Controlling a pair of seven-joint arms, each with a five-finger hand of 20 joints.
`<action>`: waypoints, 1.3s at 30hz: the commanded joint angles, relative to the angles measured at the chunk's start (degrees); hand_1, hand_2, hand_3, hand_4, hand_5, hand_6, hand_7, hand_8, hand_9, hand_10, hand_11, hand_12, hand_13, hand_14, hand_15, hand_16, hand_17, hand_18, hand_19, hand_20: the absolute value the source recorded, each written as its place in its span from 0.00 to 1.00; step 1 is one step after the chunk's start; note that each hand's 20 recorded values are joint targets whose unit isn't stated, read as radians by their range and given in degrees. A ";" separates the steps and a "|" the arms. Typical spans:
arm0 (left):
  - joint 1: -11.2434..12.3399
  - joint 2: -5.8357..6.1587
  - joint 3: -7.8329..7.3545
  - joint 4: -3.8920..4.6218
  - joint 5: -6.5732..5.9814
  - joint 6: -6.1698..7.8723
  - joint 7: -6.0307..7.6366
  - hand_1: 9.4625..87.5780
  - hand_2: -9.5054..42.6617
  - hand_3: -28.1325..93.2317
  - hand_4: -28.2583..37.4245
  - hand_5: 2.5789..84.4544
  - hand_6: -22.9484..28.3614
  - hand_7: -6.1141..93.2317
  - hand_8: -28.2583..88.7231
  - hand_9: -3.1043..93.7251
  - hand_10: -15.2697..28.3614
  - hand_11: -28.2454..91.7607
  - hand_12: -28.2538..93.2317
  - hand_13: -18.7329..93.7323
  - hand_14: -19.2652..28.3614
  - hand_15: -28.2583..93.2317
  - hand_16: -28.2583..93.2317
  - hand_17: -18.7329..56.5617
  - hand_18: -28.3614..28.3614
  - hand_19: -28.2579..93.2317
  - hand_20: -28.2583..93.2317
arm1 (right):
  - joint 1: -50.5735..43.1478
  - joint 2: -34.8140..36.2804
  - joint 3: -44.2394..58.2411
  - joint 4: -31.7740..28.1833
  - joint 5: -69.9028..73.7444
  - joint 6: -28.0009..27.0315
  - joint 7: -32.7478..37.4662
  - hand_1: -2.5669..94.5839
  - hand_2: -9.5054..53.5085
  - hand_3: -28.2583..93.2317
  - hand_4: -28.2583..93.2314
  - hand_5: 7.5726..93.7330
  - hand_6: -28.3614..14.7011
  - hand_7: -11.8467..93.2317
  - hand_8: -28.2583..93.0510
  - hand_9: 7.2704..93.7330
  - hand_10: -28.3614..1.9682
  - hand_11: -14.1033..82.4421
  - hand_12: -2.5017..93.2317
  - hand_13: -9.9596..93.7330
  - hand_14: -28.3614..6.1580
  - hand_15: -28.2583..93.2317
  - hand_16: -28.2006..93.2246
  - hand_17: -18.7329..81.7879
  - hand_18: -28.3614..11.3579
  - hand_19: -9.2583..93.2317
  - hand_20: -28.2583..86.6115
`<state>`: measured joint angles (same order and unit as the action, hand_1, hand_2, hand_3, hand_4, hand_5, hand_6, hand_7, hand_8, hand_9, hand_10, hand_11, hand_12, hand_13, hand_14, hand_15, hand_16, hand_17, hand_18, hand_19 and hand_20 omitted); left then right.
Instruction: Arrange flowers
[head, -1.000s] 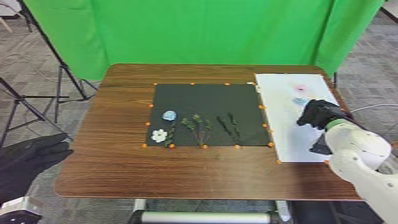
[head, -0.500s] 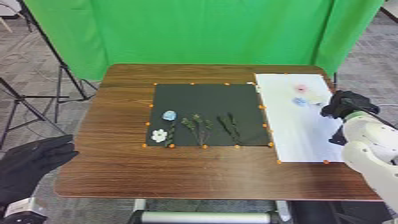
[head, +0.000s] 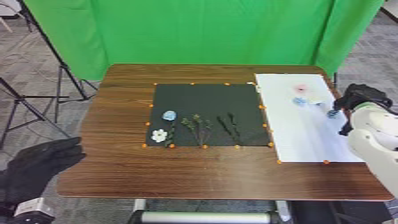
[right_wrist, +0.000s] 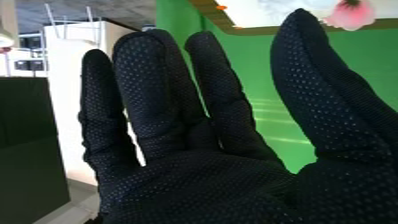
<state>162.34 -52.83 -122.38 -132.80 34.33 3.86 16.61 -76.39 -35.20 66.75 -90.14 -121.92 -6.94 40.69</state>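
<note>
Withdrawal: easing right hand (head: 362, 95) outward, uncovering dark blue piece (head: 332, 114) beside it on white sheet (head: 302, 145), likely finishing one placement; spreading fingers (right_wrist: 151, 95) apart, gripping nothing. Counting, inward from hand, one pink flower (head: 301, 88), one light blue flower (head: 299, 101); farther inward, on black mat (head: 200, 95), one blue bloom (head: 169, 115), one white blossom (head: 159, 135), two dark stems (head: 234, 126), uncountable green sprigs (head: 197, 126).

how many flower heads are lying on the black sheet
2: a blue flower near the left edge of the black sheet, and a white flower by its near left corner.
</note>
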 joint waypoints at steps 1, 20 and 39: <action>-2.37 0.57 2.84 0.49 0.63 -0.96 -1.02 0.24 0.28 0.88 0.18 0.61 0.75 0.20 0.17 0.47 0.88 0.55 0.32 0.43 1.00 0.74 0.13 0.13 0.90 0.71 0.39 | 3.98 -2.58 -1.69 0.82 -1.41 -1.00 -0.27 0.35 0.05 0.93 0.00 0.50 0.48 0.32 0.13 0.51 0.30 0.42 0.20 0.62 0.45 0.85 0.36 0.38 0.19 0.84 0.33; -3.10 0.82 3.66 0.61 0.36 -0.58 -0.89 0.23 0.28 0.88 0.18 0.60 0.75 0.20 0.17 0.46 0.88 0.54 0.32 0.42 1.00 0.73 0.13 0.13 0.90 0.71 0.38 | 1.11 -3.97 0.74 2.28 -1.27 -3.70 2.06 0.35 0.05 0.93 0.00 0.51 0.49 0.32 0.13 0.52 0.30 0.41 0.20 0.62 0.44 0.85 0.36 0.37 0.18 0.84 0.34; -4.30 0.24 3.86 0.78 0.74 -1.33 -1.73 0.23 0.28 0.88 0.17 0.60 0.75 0.20 0.17 0.46 0.88 0.54 0.32 0.42 1.00 0.73 0.13 0.13 0.90 0.71 0.37 | 1.54 -4.97 1.15 4.19 -1.37 -7.08 0.05 0.35 0.06 0.93 0.00 0.51 0.49 0.32 0.13 0.52 0.31 0.41 0.20 0.63 0.44 0.85 0.36 0.37 0.18 0.84 0.34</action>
<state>157.63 -52.06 -118.23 -132.17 34.97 3.33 15.26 -74.68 -39.53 66.91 -86.39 -122.57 -12.97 41.47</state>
